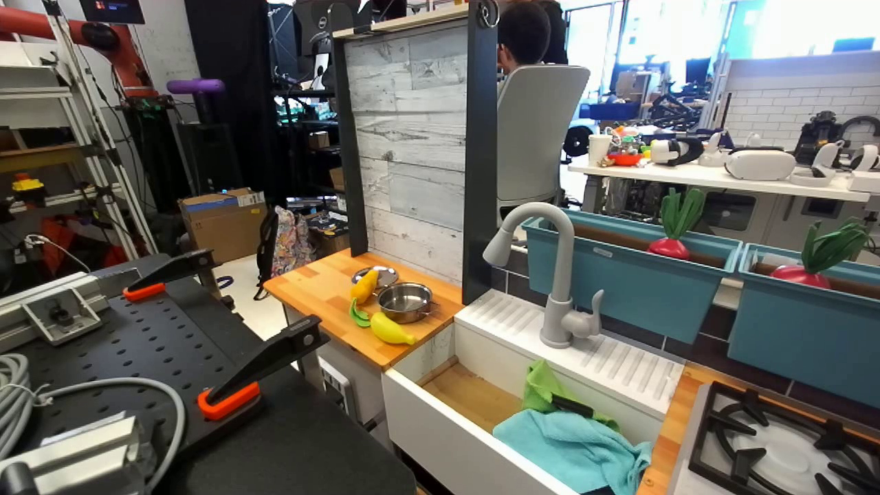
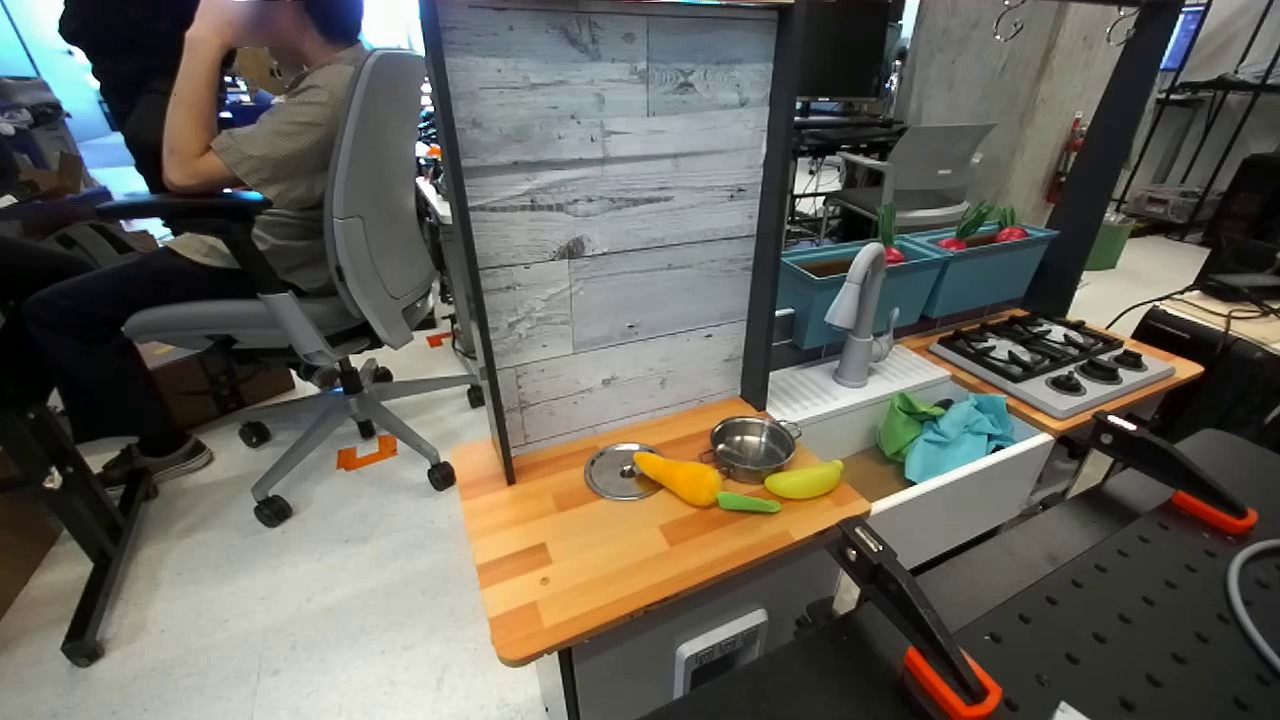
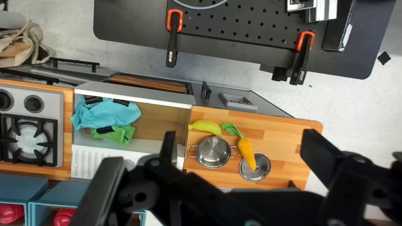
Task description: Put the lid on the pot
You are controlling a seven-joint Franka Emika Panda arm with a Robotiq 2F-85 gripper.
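Note:
The pot (image 3: 214, 151) is small, shiny silver and uncovered, with two wire handles. It stands upright on the wooden counter in both exterior views (image 1: 405, 302) (image 2: 753, 447). The round silver lid (image 3: 263, 169) lies flat beside it, and it also shows in both exterior views (image 1: 388, 276) (image 2: 608, 473). An orange toy carrot (image 3: 246, 151) lies with its tip over the lid, partly covering it near the knob. My gripper (image 3: 239, 135) is wide open and empty, high above the counter in the wrist view. It is out of view in both exterior views.
A yellow toy banana (image 3: 205, 126) lies close against the pot. The sink (image 1: 474, 447) with blue and green cloths adjoins the counter, with a grey faucet (image 1: 560, 275) behind it. A wood-plank panel (image 2: 610, 220) rises along the counter's back. Black clamps (image 2: 915, 610) stick out from the dark table.

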